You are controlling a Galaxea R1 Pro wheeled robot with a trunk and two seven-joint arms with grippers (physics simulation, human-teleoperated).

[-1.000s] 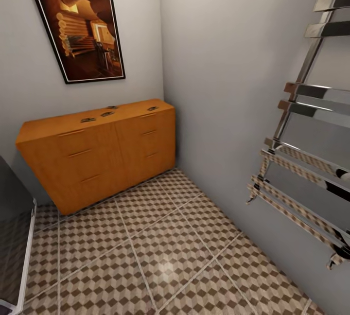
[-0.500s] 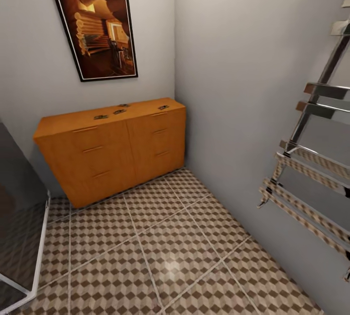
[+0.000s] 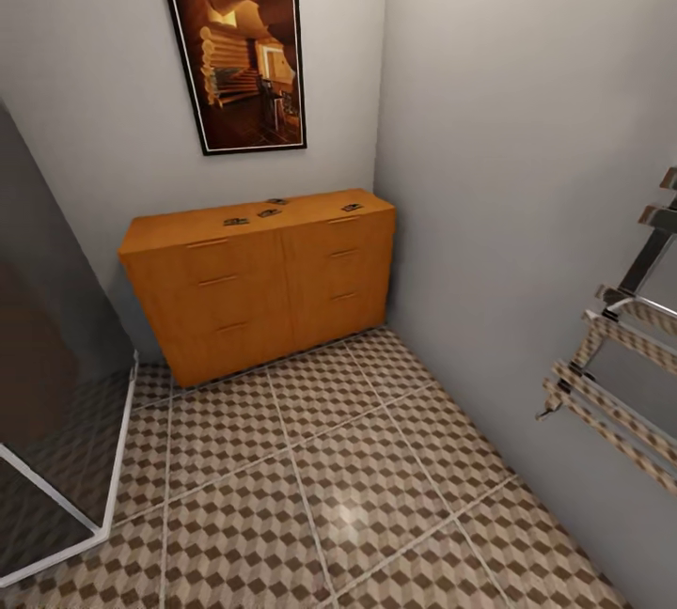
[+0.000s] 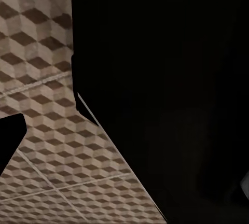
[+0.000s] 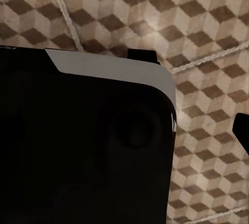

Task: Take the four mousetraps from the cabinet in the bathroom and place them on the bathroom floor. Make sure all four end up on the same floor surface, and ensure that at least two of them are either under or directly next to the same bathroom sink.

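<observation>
I'm approaching the cabinet (image 3: 273, 289); four mousetraps (image 3: 270, 212) lie on top. Next I'd close in and reach. Hand states: I can't tell.

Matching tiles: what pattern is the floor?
Brown, beige and white cube-patterned tiled bathroom floor; clearest in head view.
</observation>
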